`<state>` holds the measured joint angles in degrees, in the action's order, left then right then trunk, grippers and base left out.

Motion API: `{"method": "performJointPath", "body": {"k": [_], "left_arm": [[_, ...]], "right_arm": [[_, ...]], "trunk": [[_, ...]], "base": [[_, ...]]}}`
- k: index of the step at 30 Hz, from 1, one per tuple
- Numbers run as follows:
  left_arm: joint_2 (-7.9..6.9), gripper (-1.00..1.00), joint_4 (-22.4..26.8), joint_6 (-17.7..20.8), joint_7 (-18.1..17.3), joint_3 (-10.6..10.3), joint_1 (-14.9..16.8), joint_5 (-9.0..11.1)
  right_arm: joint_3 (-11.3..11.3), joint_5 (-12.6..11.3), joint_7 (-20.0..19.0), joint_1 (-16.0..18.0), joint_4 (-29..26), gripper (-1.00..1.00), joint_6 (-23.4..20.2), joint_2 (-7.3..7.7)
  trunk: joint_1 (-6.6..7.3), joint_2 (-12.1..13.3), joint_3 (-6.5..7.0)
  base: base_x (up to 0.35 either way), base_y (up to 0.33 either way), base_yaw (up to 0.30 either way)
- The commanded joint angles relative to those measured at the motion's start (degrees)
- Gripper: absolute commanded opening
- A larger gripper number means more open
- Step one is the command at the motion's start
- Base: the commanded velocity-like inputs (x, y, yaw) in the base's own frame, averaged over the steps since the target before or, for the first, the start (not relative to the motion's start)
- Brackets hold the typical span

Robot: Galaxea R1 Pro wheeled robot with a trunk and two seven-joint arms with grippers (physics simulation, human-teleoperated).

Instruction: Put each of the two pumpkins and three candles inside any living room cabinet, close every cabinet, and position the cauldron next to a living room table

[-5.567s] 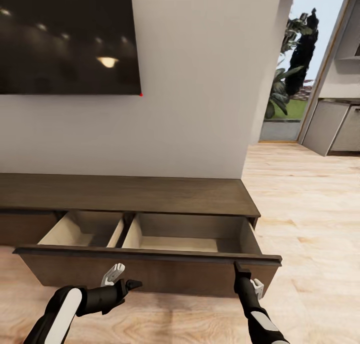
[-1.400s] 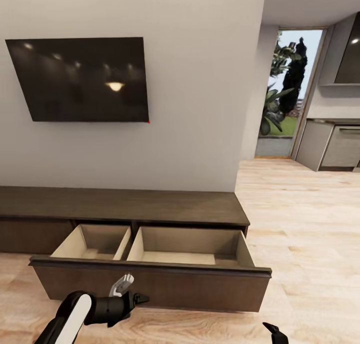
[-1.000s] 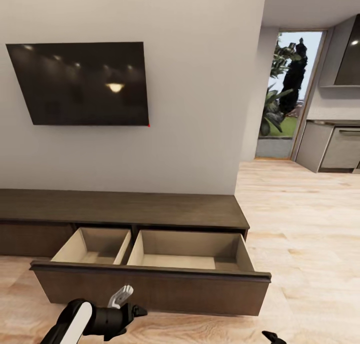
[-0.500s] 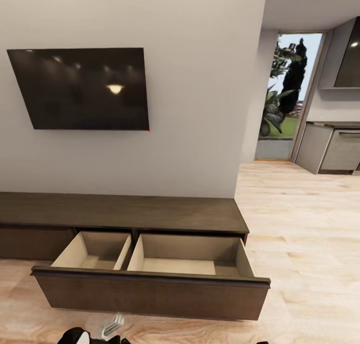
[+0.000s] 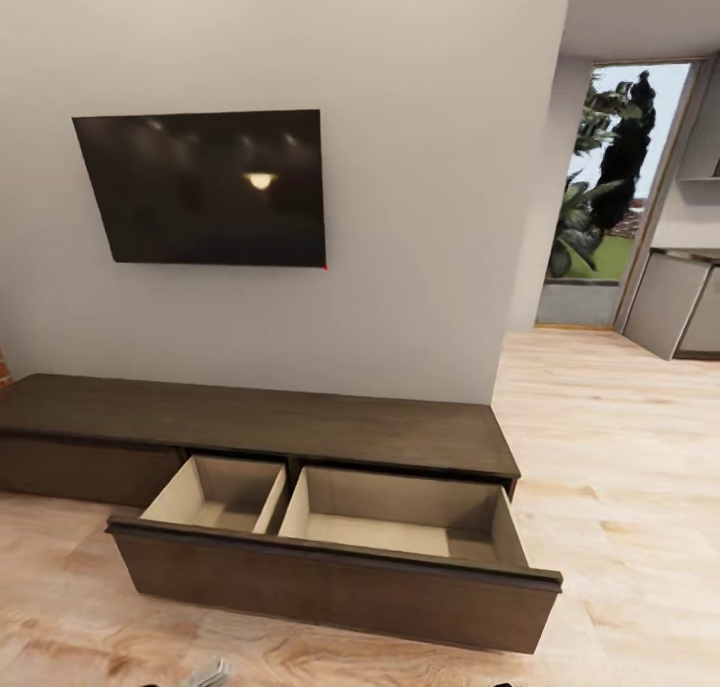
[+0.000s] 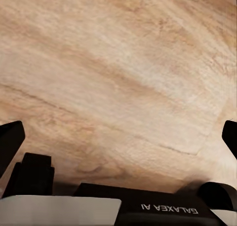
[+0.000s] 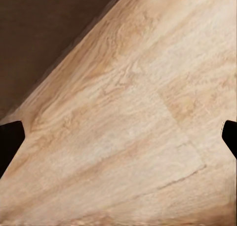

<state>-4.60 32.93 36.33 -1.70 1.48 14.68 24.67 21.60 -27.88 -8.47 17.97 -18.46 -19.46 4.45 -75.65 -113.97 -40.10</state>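
The long dark brown cabinet (image 5: 300, 422) runs along the wall in the head view. Its wide drawer (image 5: 330, 579) is pulled out, and both pale compartments (image 5: 215, 492) (image 5: 400, 517) hold nothing. The pumpkins, candles and cauldron are out of view. My left gripper (image 6: 120, 137) is open over bare wooden floor, its black fingertips (image 6: 10, 142) far apart. My right gripper (image 7: 120, 137) is open too, above the floor beside a dark brown cabinet face (image 7: 44, 28).
A black TV (image 5: 205, 187) hangs on the grey wall above the cabinet. Light wooden floor (image 5: 620, 447) stretches to the right toward a glass door (image 5: 610, 197) and grey kitchen units (image 5: 685, 302).
The camera has backed away and turned, so the cabinet sits further right in the picture. Both arms have dropped below the head view. The drawer stays pulled out.
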Motion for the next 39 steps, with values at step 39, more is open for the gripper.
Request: {"method": "performJointPath", "body": {"k": [39], "left_arm": [[0.41, 1.0, -0.59, -6.72, 7.07, -0.36, 0.0, -0.04]], "right_arm": [[-24.79, 0.54, 12.73, 0.4, -0.42, 1.0, 3.67, -2.7]], "trunk": [[8.57, 15.65, 5.86]], "base": [[-0.021, 0.0, 0.283]]}}
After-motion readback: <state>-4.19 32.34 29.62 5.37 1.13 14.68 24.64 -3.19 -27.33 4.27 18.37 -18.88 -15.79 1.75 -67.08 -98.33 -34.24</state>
